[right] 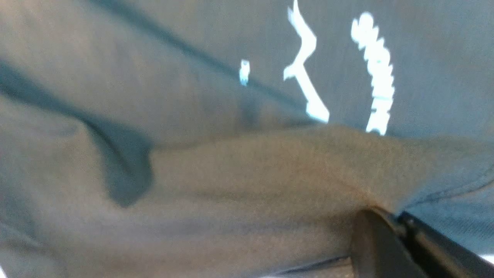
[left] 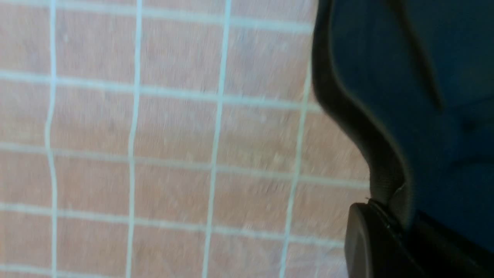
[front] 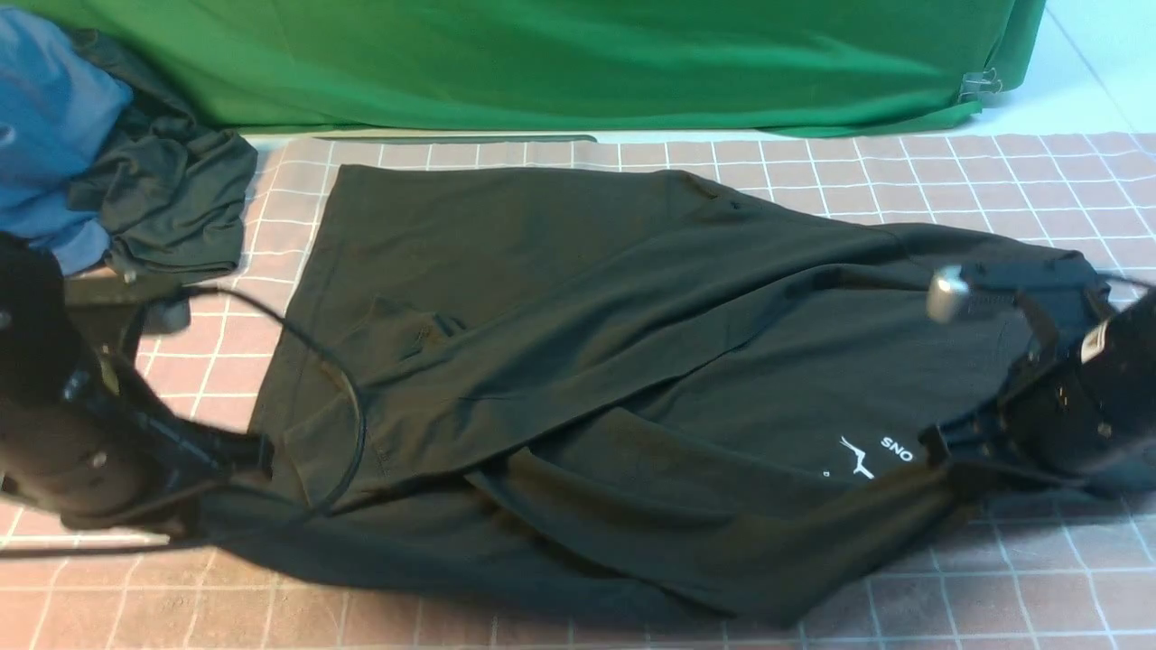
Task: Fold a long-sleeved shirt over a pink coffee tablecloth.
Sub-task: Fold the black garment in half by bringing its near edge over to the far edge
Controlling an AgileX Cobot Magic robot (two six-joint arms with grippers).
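The big black long-sleeved shirt (front: 578, 361) lies rumpled on the pink cloth with white squares (front: 993, 596). The left pincer (left: 386, 224) and the right pincer (right: 391, 227) are both closed tight, each pinching the shirt

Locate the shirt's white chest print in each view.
Front: white print, lower right of the long-sleeved shirt, beside the right gripper.
Left wrist: not in it; only shirt edge and pink tablecloth.
Right wrist: picture's upper right, above the pinched fold.
Shared landmark: the shirt's dark fabric.
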